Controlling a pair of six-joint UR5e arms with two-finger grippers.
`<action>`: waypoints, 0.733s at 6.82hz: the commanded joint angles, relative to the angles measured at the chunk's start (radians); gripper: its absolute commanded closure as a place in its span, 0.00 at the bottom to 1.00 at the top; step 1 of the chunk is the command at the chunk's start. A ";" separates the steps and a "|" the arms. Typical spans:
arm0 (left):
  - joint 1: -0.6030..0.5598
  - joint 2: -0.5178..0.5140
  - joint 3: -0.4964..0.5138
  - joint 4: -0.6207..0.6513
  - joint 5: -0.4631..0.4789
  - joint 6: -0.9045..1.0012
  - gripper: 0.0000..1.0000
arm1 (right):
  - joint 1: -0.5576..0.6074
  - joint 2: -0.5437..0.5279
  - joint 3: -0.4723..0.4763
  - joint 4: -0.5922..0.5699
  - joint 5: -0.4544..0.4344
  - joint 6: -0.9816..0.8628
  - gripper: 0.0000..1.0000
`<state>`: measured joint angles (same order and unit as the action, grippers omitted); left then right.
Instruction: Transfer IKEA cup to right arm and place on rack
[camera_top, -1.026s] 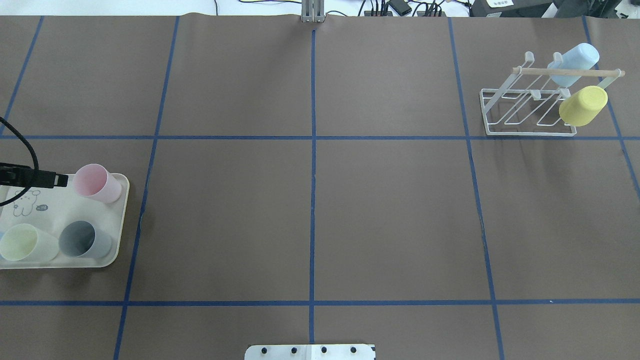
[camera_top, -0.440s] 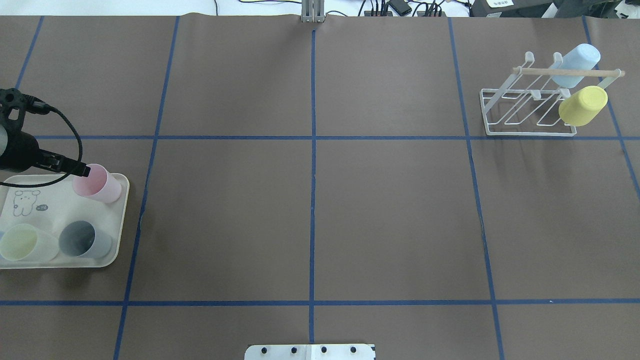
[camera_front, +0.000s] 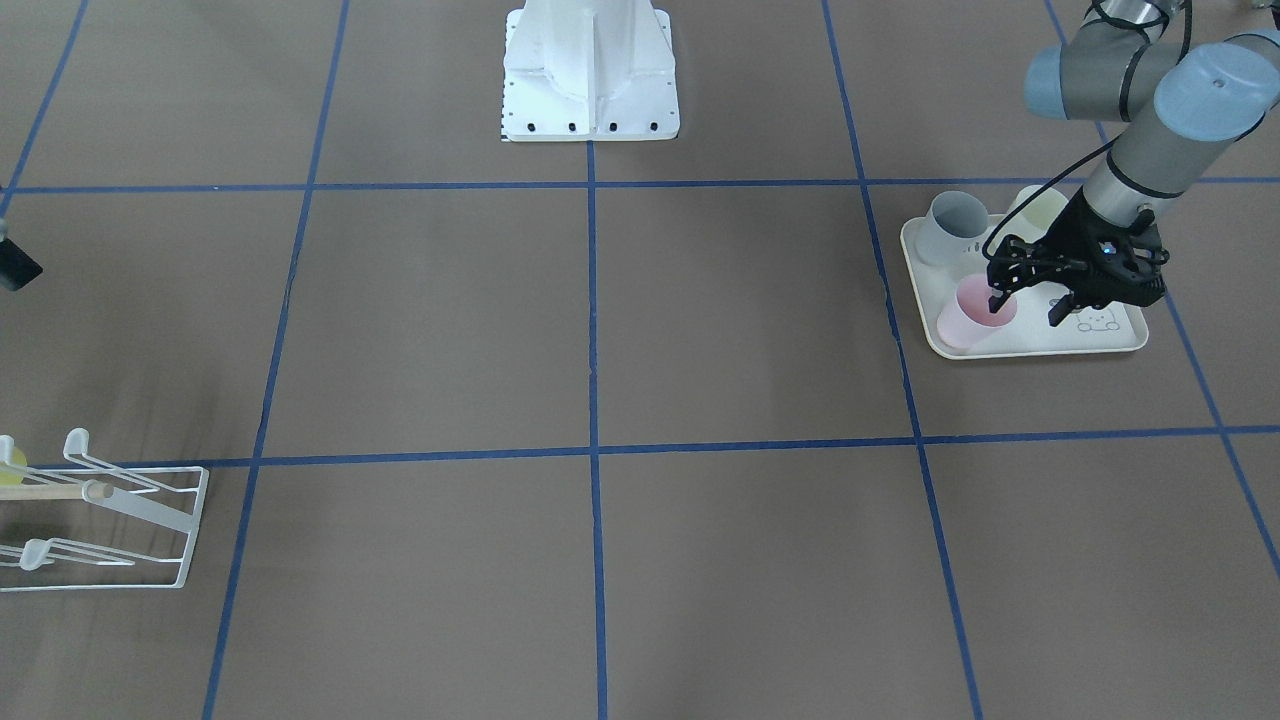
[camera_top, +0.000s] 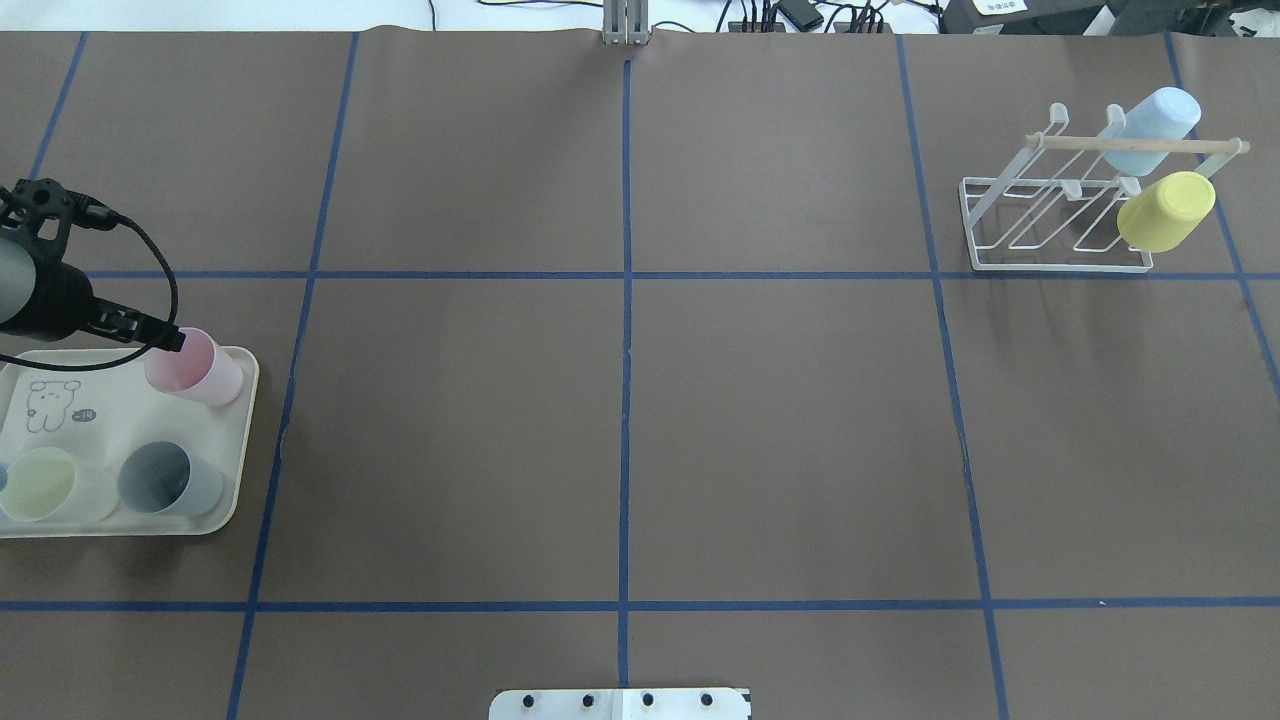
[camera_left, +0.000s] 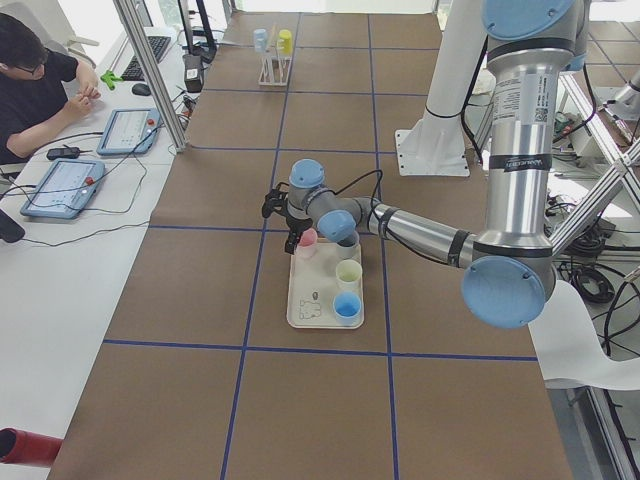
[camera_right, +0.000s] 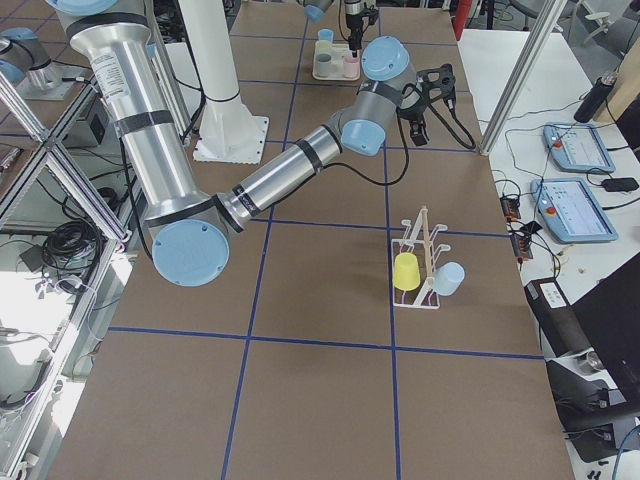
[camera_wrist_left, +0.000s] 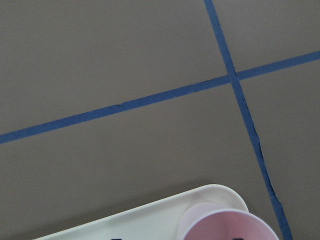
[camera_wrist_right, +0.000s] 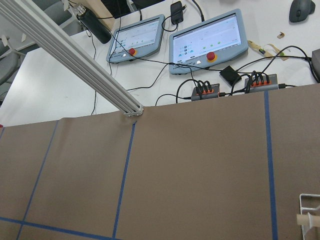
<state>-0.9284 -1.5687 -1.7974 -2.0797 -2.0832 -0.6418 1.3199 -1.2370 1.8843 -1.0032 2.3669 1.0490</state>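
Observation:
Several IKEA cups stand upright on a cream tray (camera_top: 243, 440): a pink cup (camera_top: 203, 371), a grey-blue cup (camera_top: 165, 478) and a pale yellow-green cup (camera_top: 40, 485). My left gripper (camera_front: 1027, 308) hangs open over the pink cup (camera_front: 970, 315). One of its fingertips (camera_top: 173, 340) is at the cup's mouth and the other is over the tray. The left wrist view shows only the pink rim (camera_wrist_left: 227, 227) and the tray corner (camera_wrist_left: 150, 216). The white wire rack (camera_top: 1050, 228) stands at the far right. My right gripper (camera_right: 432, 82) is high above the table, and I cannot tell whether it is open or closed.
On the rack hang a light blue cup (camera_top: 1150, 125) and a yellow cup (camera_top: 1166, 210). Blue tape lines cross the brown table. A person sits at a side desk (camera_left: 40, 90) with touch panels (camera_wrist_right: 210, 37). The robot's white base (camera_front: 590, 70) is at the near table edge.
My left arm has swung in from the table's left edge and turned. Its fingertip has moved from beside the pink cup to the cup's mouth.

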 joint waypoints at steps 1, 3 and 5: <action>0.005 -0.005 0.015 -0.002 0.000 0.001 0.23 | -0.001 0.001 -0.001 0.000 0.002 0.000 0.00; 0.019 -0.016 0.027 -0.008 -0.002 -0.001 0.29 | -0.001 0.001 -0.001 0.000 0.002 0.000 0.00; 0.031 -0.016 0.026 -0.007 -0.002 0.001 0.78 | -0.001 0.001 -0.001 0.000 0.002 0.000 0.00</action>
<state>-0.9033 -1.5837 -1.7714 -2.0866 -2.0845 -0.6423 1.3192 -1.2364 1.8837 -1.0032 2.3684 1.0493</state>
